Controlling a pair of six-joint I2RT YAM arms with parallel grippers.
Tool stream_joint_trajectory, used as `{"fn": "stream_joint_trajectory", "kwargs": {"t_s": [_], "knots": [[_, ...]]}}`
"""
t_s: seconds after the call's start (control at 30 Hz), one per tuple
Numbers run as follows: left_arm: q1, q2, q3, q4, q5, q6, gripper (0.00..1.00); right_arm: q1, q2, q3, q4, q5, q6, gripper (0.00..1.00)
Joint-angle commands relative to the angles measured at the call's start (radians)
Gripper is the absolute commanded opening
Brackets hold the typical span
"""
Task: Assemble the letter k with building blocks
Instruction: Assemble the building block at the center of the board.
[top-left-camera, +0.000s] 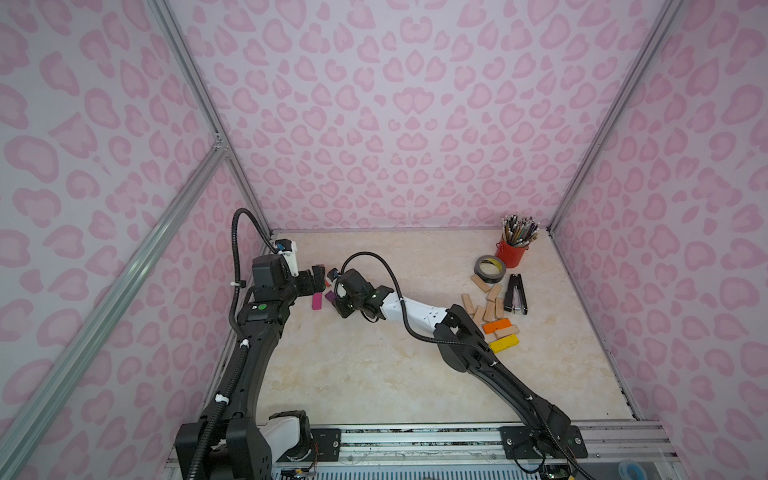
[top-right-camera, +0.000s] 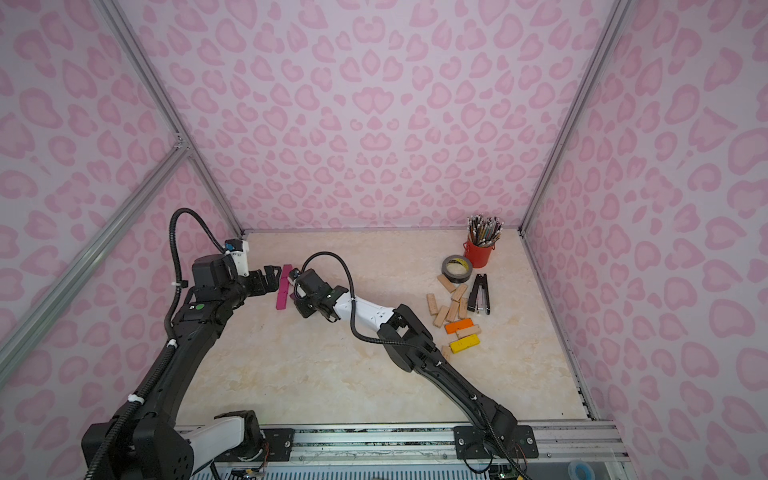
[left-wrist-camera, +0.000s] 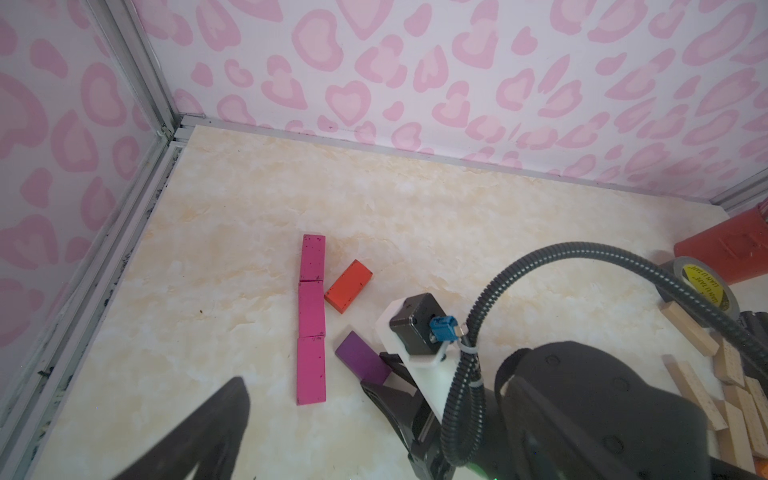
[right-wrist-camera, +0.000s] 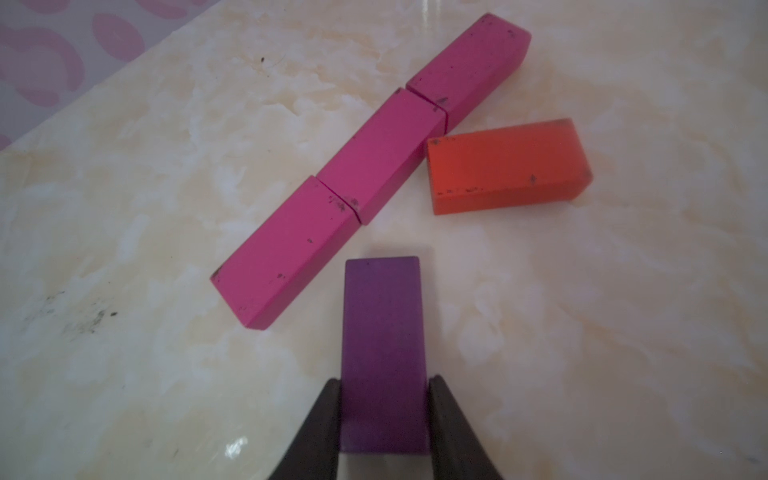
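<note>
Open surface (top-left-camera: 353, 374) is stretching nearward as fingers (right-wrist-camera: 320, 428) of the right gripper (right-wrist-camera: 384, 386) are pinching the purple block (right-wrist-camera: 382, 316) just beside the magenta row (right-wrist-camera: 374, 166), the left gripper (top-left-camera: 319, 279) gaping wide, empty.

Three magenta (left-wrist-camera: 311, 324), one red (left-wrist-camera: 348, 286), one purple (left-wrist-camera: 362, 360)

Both top views look down from high over the whole table (top-left-camera: 374, 374). Wrist views sit nearer, the right closest, sharing the magenta blocks (left-wrist-camera: 311, 307).
</note>
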Motion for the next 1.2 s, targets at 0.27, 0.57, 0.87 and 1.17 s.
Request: {"fn": "stream_joint_trajectory", "kwargs": {"t_s": [0.27,0.57,0.87,1.17], "knots": [[0.001,0.004,0.013,-0.001,0.001,0.009,0.97,-0.007,0.059,0.041,-0.075,-0.013,0.045,0.35],[0.001,0.007,0.015,-0.003,0.003,0.009,0.97,-0.009,0.067,0.051,-0.075,-0.015,0.051,0.41],[0.002,0.006,0.014,-0.004,0.003,0.010,0.97,-0.010,0.068,0.065,-0.074,-0.010,0.054,0.36],[0.003,0.008,0.016,-0.005,0.002,0.010,0.97,-0.011,0.087,0.085,-0.073,-0.013,0.065,0.36]]}}
